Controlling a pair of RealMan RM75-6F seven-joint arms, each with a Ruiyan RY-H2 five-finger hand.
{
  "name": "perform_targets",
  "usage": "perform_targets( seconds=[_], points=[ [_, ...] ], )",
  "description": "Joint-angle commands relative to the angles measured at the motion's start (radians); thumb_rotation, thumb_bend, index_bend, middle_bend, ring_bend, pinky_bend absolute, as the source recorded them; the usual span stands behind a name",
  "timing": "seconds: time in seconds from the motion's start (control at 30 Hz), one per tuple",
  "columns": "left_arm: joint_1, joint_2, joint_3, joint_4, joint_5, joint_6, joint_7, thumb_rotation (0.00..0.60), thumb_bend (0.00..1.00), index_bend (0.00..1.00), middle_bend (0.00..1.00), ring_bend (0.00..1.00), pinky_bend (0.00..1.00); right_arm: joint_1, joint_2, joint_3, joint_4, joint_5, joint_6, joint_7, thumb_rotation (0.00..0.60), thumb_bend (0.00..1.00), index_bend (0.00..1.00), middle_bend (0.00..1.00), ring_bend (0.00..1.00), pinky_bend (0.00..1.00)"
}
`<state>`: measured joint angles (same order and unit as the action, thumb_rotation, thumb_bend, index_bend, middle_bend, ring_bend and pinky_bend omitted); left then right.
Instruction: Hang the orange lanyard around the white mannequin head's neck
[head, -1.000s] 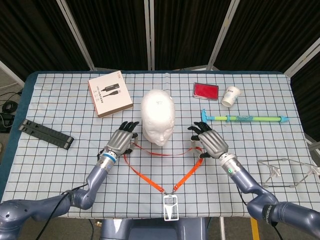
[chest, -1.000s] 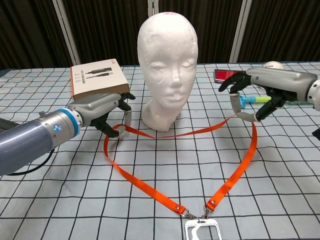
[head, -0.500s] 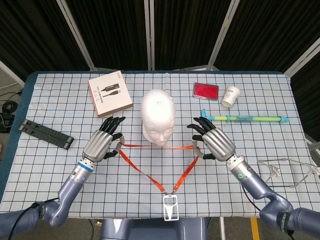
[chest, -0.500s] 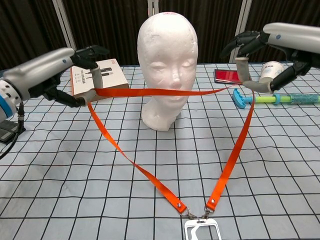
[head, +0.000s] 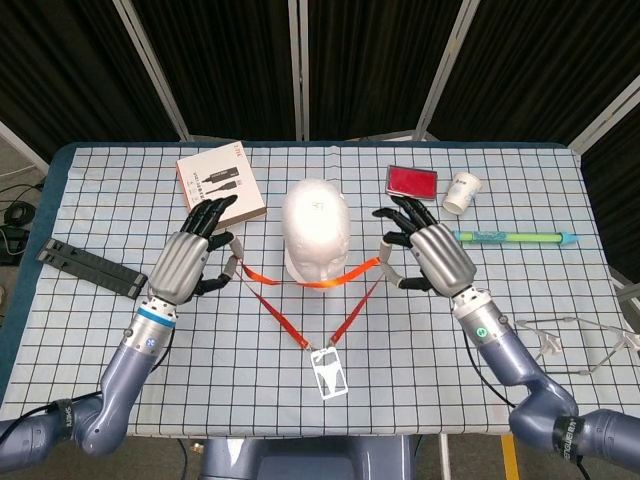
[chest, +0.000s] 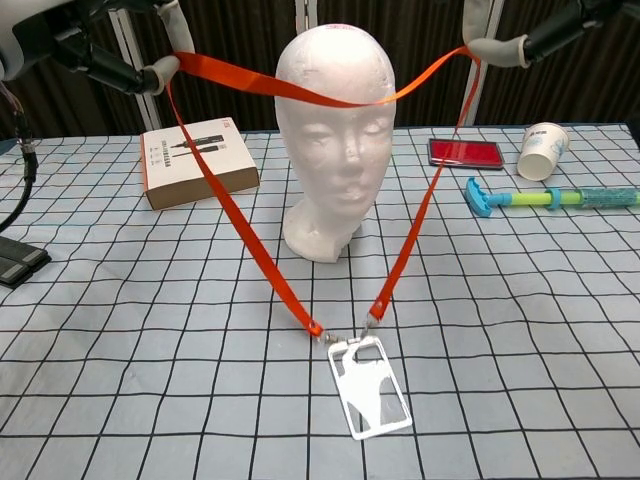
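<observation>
The white mannequin head (head: 315, 232) (chest: 335, 130) stands upright mid-table. The orange lanyard (head: 318, 284) (chest: 300, 92) is stretched between my two hands, and its top span crosses the front of the forehead in the chest view. My left hand (head: 190, 262) (chest: 110, 50) holds the strap left of the head. My right hand (head: 430, 258) (chest: 520, 35) holds it to the right. Both hands are raised to about crown height. The two strap ends run down to a white badge holder (head: 328, 372) (chest: 370, 388) that hangs tilted in front of the head.
A brown box (head: 220, 187) (chest: 198, 160) lies back left. A red case (head: 411, 181), a paper cup (head: 461, 192) and a blue-green stick (head: 510, 238) lie back right. At the left edge is a black stand (head: 92, 268); at the right edge is a wire frame (head: 570, 345).
Both hands have risen from table level to the height of the head's crown, carrying the strap up from the chin to the forehead. The badge holder has lifted off the front of the table.
</observation>
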<state>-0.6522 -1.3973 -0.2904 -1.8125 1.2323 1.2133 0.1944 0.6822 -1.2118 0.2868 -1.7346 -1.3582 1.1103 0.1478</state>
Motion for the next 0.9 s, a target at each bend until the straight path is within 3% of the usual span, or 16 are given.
perform_targets(
  seconds=[0.03,0.27,0.7,0.9],
  points=[
    [-0.030,0.017,-0.048,-0.030,-0.085,-0.027,0.055,0.600,0.57,0.72,0.00,0.00,0.00,0.015,-0.002,0.034,-0.006,0.060,-0.014,-0.002,0.600,0.57,0.75,0.19,0.00,0.00],
    [-0.087,0.027,-0.123,-0.019,-0.251,-0.061,0.113,0.600,0.57,0.72,0.00,0.00,0.00,0.035,0.018,0.090,0.008,0.207,-0.081,0.043,0.600,0.57,0.75,0.20,0.00,0.00],
    [-0.207,0.017,-0.186,0.111,-0.456,-0.151,0.146,0.600,0.57,0.72,0.00,0.00,0.00,0.129,-0.040,0.157,0.188,0.399,-0.172,-0.013,0.600,0.57,0.75,0.20,0.00,0.00],
    [-0.249,-0.022,-0.187,0.187,-0.506,-0.170,0.139,0.600,0.57,0.72,0.00,0.00,0.00,0.173,-0.089,0.163,0.297,0.474,-0.215,-0.042,0.600,0.57,0.75,0.20,0.00,0.00]
  ],
)
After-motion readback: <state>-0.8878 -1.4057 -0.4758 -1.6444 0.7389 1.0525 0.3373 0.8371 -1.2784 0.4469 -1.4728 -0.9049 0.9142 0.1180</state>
